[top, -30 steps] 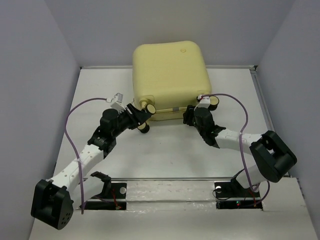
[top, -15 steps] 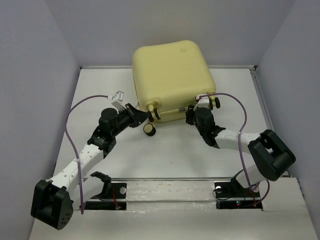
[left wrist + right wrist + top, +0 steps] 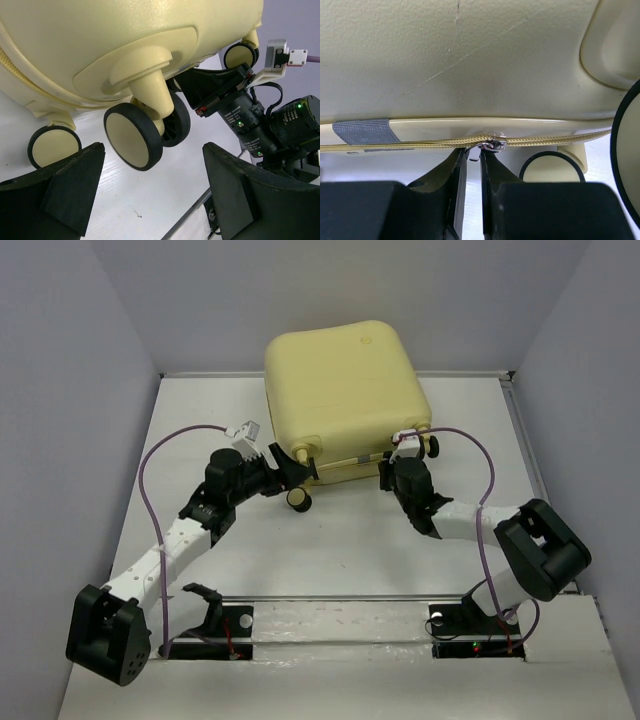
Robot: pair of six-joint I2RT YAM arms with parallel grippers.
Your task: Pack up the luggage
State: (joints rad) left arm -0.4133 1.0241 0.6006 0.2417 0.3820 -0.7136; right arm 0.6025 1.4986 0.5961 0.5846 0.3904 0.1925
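Observation:
The luggage (image 3: 340, 390), a pale yellow hard-shell suitcase, lies closed at the back middle of the table. My left gripper (image 3: 285, 472) is open at its front left corner. In the left wrist view the luggage (image 3: 100, 40) fills the top, and a cream-and-black wheel (image 3: 132, 135) hangs just beyond my open left gripper (image 3: 152, 165), apart from both fingers. My right gripper (image 3: 393, 462) is at the front right edge. In the right wrist view the right gripper (image 3: 472, 155) is shut on the metal zipper pull (image 3: 490, 145) on the yellow zipper line of the luggage (image 3: 470, 60).
The grey back wall stands right behind the suitcase and grey side walls flank the white table (image 3: 330, 550). A loose-looking wheel (image 3: 298, 497) sits under the suitcase's front left. A grey tape patch (image 3: 362, 131) lies on the seam. My right arm's wrist (image 3: 250, 120) shows past the wheels.
My left gripper has barely moved, still beside the suitcase's corner wheels. My right gripper has barely moved at the zipper line. The suitcase's front edge has shifted a little.

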